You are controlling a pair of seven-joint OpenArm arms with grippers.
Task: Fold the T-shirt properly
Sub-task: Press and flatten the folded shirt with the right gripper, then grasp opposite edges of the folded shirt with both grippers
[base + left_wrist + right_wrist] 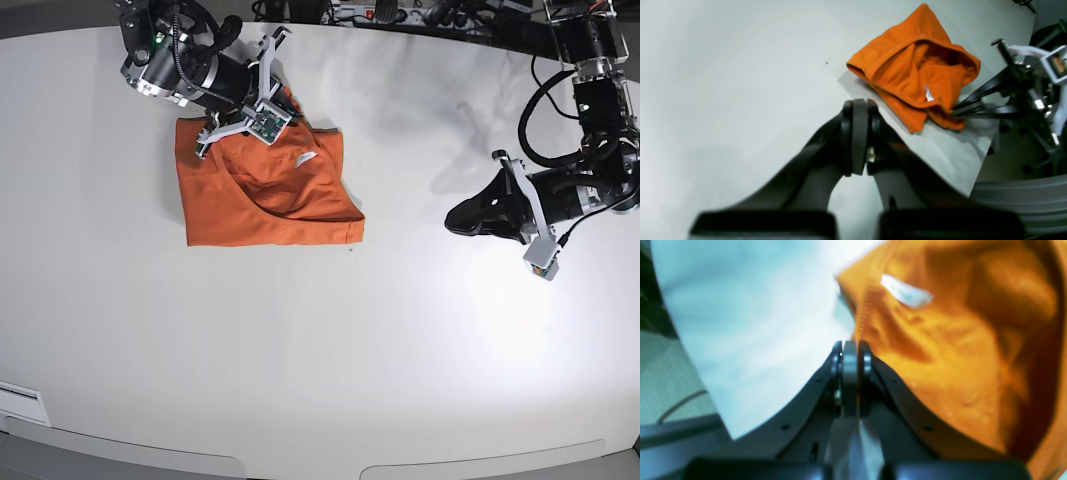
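The orange T-shirt (pixel 262 195) lies folded into a rough rectangle left of the table's centre, with the neck opening puffed up. Its white tag (pixel 303 158) shows inside. My right gripper (pixel 206 136) is at the shirt's upper edge. In the right wrist view, the right gripper (pixel 850 343) is closed on the shirt's (pixel 957 350) hem below the tag (pixel 907 293), with fabric pinched between the jaws. My left gripper (pixel 858 101) is shut and empty over bare table, well short of the shirt (pixel 913 66). In the base view the left gripper (pixel 458 215) sits far right.
The white table (pixel 320 350) spreads wide in front. Its edge (pixel 980 166) runs close beside the shirt in the left wrist view. Cables and equipment (pixel 420 12) lie along the far edge.
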